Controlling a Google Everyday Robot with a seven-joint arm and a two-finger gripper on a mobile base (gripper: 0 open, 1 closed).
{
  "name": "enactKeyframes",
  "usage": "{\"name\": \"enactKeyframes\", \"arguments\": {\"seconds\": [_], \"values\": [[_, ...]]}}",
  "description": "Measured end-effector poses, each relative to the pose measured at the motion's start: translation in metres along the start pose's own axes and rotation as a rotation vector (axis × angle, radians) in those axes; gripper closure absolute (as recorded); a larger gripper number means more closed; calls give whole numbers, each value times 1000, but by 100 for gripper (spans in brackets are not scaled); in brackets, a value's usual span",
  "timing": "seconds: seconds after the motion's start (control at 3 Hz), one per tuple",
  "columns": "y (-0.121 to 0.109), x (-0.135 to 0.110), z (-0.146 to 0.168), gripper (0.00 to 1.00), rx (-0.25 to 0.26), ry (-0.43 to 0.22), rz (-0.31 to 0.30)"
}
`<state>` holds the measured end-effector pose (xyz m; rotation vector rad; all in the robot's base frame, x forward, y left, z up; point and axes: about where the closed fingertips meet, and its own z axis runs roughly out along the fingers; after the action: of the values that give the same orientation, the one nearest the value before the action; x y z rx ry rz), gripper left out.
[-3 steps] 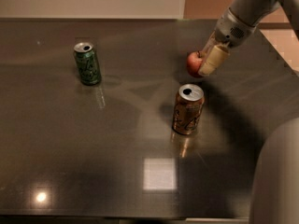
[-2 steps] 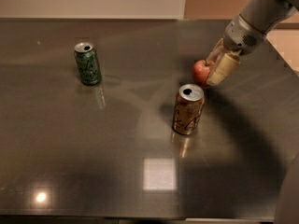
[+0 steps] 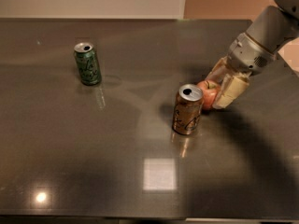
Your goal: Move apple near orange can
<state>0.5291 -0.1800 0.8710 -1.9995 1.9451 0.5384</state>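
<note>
The red apple [image 3: 209, 94] sits just right of and behind the orange can [image 3: 187, 109], which stands upright on the dark table [image 3: 93, 148]. My gripper [image 3: 219, 88] reaches in from the upper right, and its cream fingers [image 3: 231, 91] are shut around the apple. The apple is touching or almost touching the can's upper right side; I cannot tell which.
A green can [image 3: 87, 63] stands upright at the back left of the table. My arm [image 3: 261, 38] comes in over the right edge. The table's far edge meets a pale wall.
My gripper has carried the apple down and toward the front, from behind the orange can to right beside it.
</note>
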Motion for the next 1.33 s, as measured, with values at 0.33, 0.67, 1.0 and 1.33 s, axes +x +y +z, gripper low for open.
{"name": "enactKeyframes", "arguments": {"seconds": [0.33, 0.67, 1.0, 1.33], "values": [[20, 0, 10, 82, -38, -8, -56], [31, 0, 14, 57, -58, -22, -103], [33, 2, 16, 35, -74, -39, -145], [25, 0, 18, 12, -47, -43, -146]]}}
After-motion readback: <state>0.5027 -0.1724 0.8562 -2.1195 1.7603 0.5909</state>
